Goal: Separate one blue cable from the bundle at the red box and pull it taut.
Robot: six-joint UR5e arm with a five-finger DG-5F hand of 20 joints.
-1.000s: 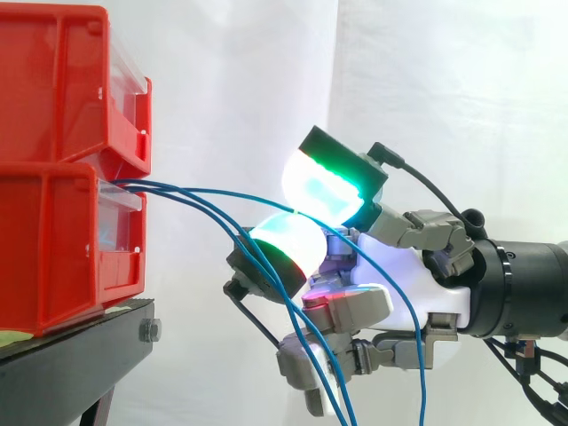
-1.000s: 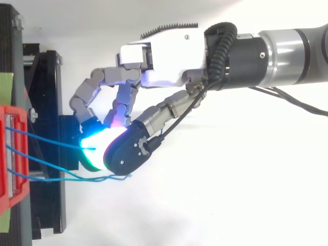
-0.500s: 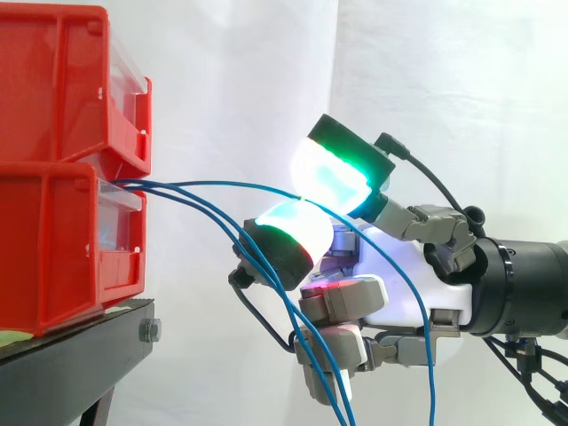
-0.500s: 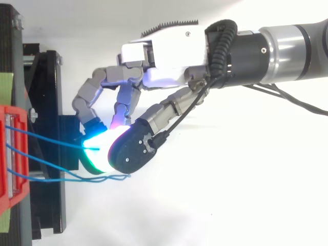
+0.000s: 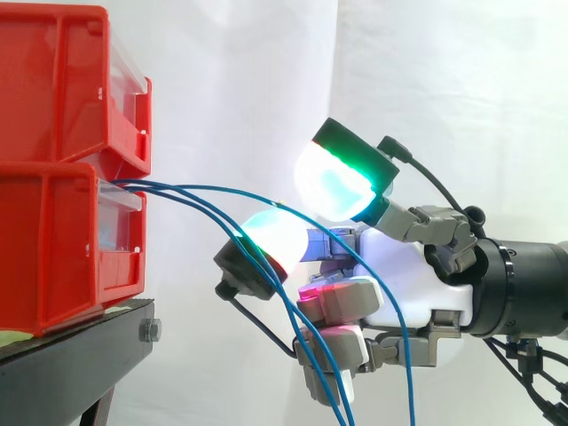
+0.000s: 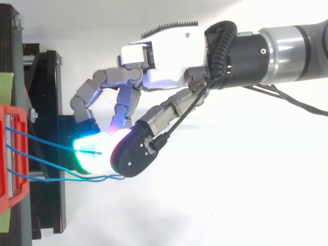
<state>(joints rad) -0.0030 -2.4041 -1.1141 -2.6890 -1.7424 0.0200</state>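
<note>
Ahead of the hand (image 5: 408, 275), the red box (image 5: 62, 240) feeds out thin blue cables that look light, limp and smooth-skinned. I judge that the chosen one would slip through a loose hold, so it is best caught on its free span short of the box, clear of its neighbours. The top blue cable (image 5: 232, 192) arcs out from the box front, runs in through the hand and hangs down past its palm, while the other cables (image 5: 200, 209) drop away below the hand's front. Whether the hand truly clamps that top strand or merely cradles it I cannot tell.
</note>
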